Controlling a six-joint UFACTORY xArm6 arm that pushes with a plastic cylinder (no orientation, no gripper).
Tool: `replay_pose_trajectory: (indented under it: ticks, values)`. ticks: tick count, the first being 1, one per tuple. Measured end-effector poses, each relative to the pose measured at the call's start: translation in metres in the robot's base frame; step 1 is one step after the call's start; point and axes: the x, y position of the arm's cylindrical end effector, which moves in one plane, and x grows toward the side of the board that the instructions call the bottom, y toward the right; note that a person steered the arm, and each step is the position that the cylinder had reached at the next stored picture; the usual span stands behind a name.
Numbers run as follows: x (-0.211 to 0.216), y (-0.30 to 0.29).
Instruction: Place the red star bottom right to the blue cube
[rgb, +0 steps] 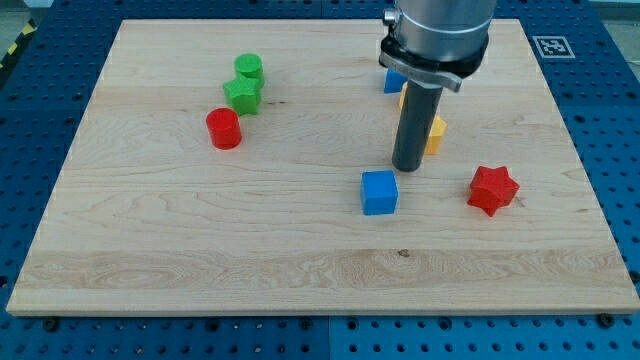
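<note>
Red star (493, 189) lay on the counter (300, 260) toward the view's right, level with the blue cube (379, 192) and well apart from it, so it sat to the cube's right but not yet below it. My tip (406, 167) stood just above the cube toward the view's top, near it but apparently not touching, with the star off to its right. No fingers existed on this arm, only the rod, so there was nothing to spread or pinch.

To do the step well, I judged the tip needed to travel round to the star's upper side, clear of the cube, and then push the star toward the view's bottom and slightly left, in short strokes through its centre, since a star's points tend to make it spin when struck off-centre. The cube had to stay unmoved.

Behind the rod, a yellow block (434, 133) and another blue block (393, 82) were partly hidden. Far off at the view's left sat a red cylinder (224, 129), a green star (242, 95) and a green cylinder (250, 68), none in the way.
</note>
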Motion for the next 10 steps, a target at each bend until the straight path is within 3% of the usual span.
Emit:
replay_pose_trajectory:
  ticks: [7, 10]
  values:
    - [0.008, 0.100]
    - [0.033, 0.104]
